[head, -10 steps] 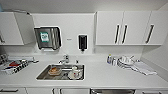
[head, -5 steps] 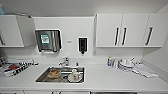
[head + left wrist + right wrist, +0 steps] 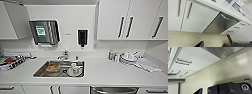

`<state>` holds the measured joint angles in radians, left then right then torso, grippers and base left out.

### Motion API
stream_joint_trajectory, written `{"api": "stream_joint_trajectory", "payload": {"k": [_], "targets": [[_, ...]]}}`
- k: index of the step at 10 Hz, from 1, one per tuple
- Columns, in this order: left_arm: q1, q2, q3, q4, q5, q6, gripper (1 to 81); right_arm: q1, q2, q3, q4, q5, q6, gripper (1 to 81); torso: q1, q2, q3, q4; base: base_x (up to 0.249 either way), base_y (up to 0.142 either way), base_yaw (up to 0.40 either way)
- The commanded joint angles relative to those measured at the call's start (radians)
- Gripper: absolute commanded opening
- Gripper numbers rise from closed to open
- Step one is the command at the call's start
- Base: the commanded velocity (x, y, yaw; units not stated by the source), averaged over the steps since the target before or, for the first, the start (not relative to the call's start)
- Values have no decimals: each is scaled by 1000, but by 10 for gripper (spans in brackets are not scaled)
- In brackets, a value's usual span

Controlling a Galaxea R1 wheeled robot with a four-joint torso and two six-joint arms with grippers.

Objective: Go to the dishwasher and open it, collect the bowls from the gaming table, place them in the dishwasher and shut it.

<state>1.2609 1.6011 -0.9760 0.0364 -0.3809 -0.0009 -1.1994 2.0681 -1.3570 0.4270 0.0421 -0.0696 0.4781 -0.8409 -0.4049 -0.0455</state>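
Can't tell either pincer's state; fingers unreadable. We're parked at the counter [image 3: 105, 72], sink [image 3: 60, 68] ahead. Dishwasher [image 3: 220, 24] sits below the counter edge, right of the sink, door shut, bar handle [image 3: 229, 19] along its top. We'd hook the handle mid-bar, pull down squarely, keeping clear of the white cabinet doors [image 3: 198, 17].

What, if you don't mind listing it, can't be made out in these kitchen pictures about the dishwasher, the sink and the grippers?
- Dishwasher: the left wrist view shows its steel front and bar handle; the interior is hidden behind the door. In the head view the bottom edge cuts it off.
- Sink: the head view is too blurred to tell what the orange item and white crockery are.
- Grippers: the wrist views don't reveal the fingers' state.
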Motion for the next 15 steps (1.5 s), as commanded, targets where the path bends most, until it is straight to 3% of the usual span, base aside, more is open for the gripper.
{"api": "stream_joint_trajectory", "payload": {"k": [1, 2, 3, 4, 6, 9, 10, 13, 15], "targets": [[-119, -41, -24, -3, 29, 1, 811, 117, -61, 70, 48, -48, -1, 811, 62, -96, -54, 0, 0, 0, 0], [-140, -36, -26, -1, 64, -8, 811, 126, -64, 78, 49, -48, -1, 811, 85, -132, -31, 0, 0, 0, 0], [-175, -42, -6, 3, 129, -33, 811, 128, -67, 79, 49, -50, -1, 811, 101, -157, -53, 0, 0, 0, 0], [-234, -55, 10, 1, 228, -39, 811, 128, -67, 75, 49, -50, -3, 811, 121, -187, -60, 0, 0, 0, 0], [-361, -84, 16, -1, 352, -77, 811, 134, -67, 70, 50, -50, -3, 811, 163, -255, -71, 0, 0, 0, 0], [-568, -85, 68, -3, 600, -117, 811, 155, -70, 69, 87, -50, -3, 811, 233, -366, -71, 0, 0, 0, 0], [-609, -84, 75, -4, 663, -133, 811, 172, -75, 75, 108, -62, -3, 811, 255, -402, -130, 0, 0, 0, 0], [-628, -68, 71, -13, 685, -137, 811, 237, -99, 81, 191, -125, -3, 811, 311, -493, -201, 0, 0, 0, 0], [-628, -53, 59, -12, 685, -137, 811, 273, -125, 96, 222, -128, -3, 811, 357, -568, -271, 0, 0, 0, 0]]}}
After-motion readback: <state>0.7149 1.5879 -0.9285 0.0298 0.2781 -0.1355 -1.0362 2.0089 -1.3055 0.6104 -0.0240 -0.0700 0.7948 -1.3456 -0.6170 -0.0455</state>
